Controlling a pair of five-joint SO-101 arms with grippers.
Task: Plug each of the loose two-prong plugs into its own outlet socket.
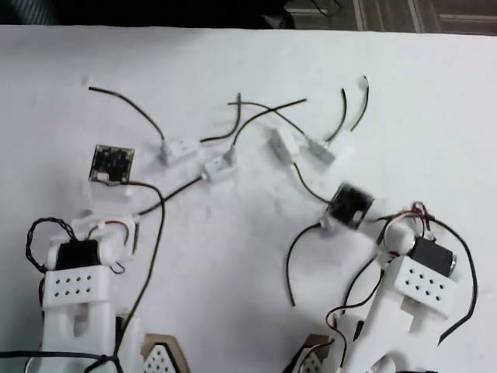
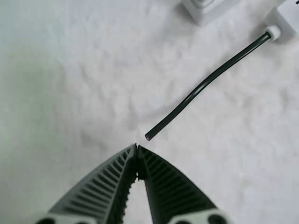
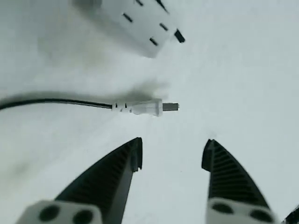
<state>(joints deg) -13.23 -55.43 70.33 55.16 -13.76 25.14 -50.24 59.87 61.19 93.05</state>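
Observation:
My left gripper (image 2: 137,150) is shut with nothing in it, its tips just short of the cut end of a black wire (image 2: 201,86). That wire leads off to a white outlet socket. In the high view this gripper (image 1: 126,226) sits below its dark camera board (image 1: 112,163). My right gripper (image 3: 172,156) is open above the table. A small white two-prong plug (image 3: 145,107) lies just beyond its fingertips, and an outlet socket (image 3: 140,18) with dark slots lies past that. From above, that socket (image 1: 351,206) and plug (image 1: 324,224) lie beside the right gripper (image 1: 384,231).
Several more white outlet sockets with black wires lie scattered across the middle and back of the white table (image 1: 435,101). A long black cable (image 1: 159,233) runs from the left camera board down past the left arm.

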